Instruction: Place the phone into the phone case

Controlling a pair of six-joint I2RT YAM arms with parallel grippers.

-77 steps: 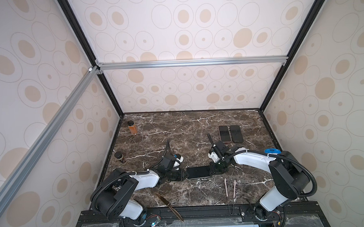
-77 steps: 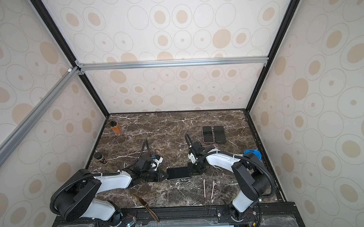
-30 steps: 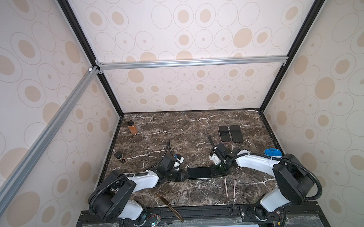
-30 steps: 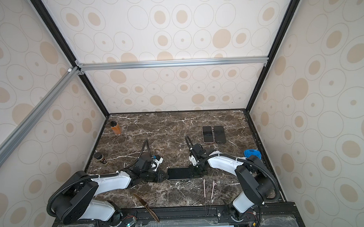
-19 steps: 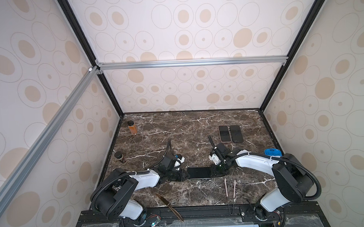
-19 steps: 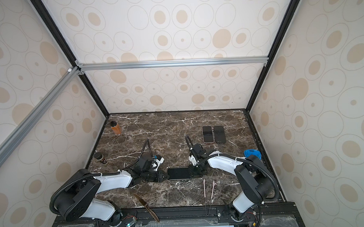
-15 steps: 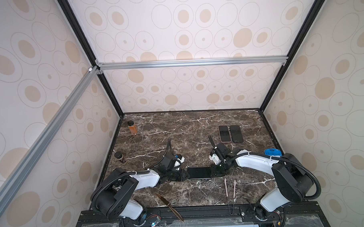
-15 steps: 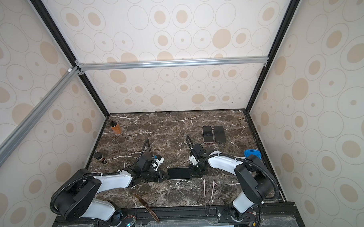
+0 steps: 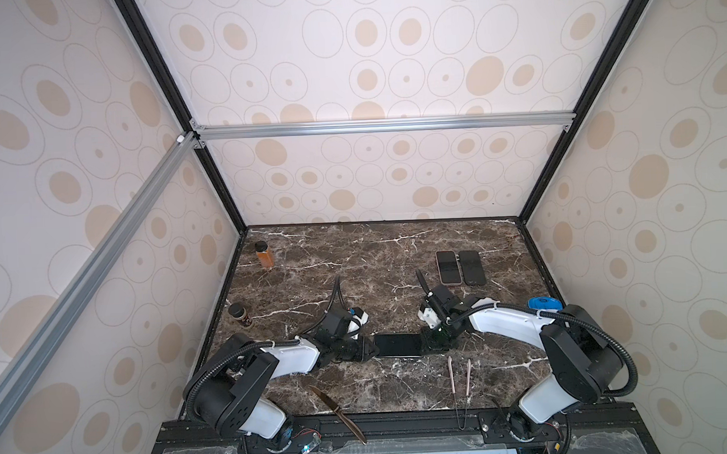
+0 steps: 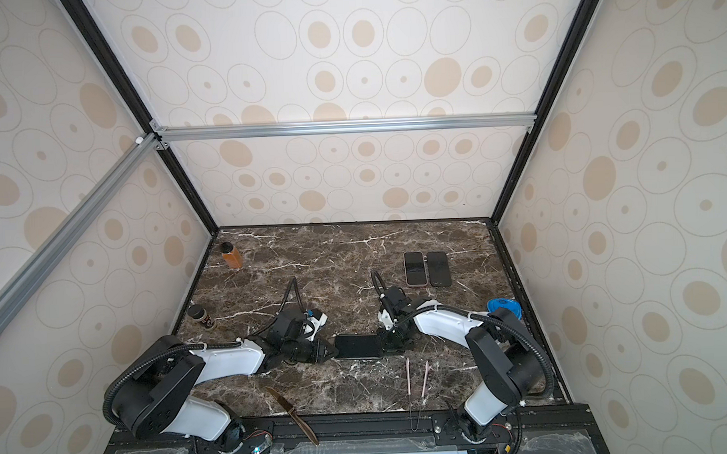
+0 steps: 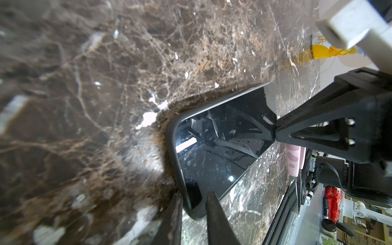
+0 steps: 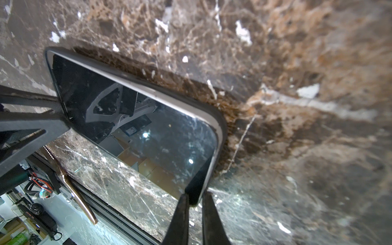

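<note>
- A black glass-fronted phone (image 9: 397, 345) lies flat, screen up, on the brown marble worktop (image 9: 376, 277). It sits near the front edge at about the middle, with its long side running left to right.
- A dark grey phone case (image 12: 219, 127) rims the phone's edges in both wrist views. Whether every corner is seated cannot be told.
- The left gripper (image 9: 368, 348) is at the phone's left end. In the left wrist view its fingers (image 11: 214, 218) pinch a corner of the cased phone with only a narrow gap between them.
- The right gripper (image 9: 430, 344) is at the phone's right end. In the right wrist view its fingers (image 12: 180, 216) are nearly together and pinch a corner there.
- Two more dark phones (image 9: 461, 267) lie side by side, far and to the right, well apart from the grippers.
- An orange bottle (image 9: 265, 255) stands at the far left, and a small dark jar (image 9: 241, 315) stands nearer on the left.
- A brown knife (image 9: 337, 414) juts over the near edge, and pink-tipped tongs (image 9: 460, 378) lie near right.
</note>
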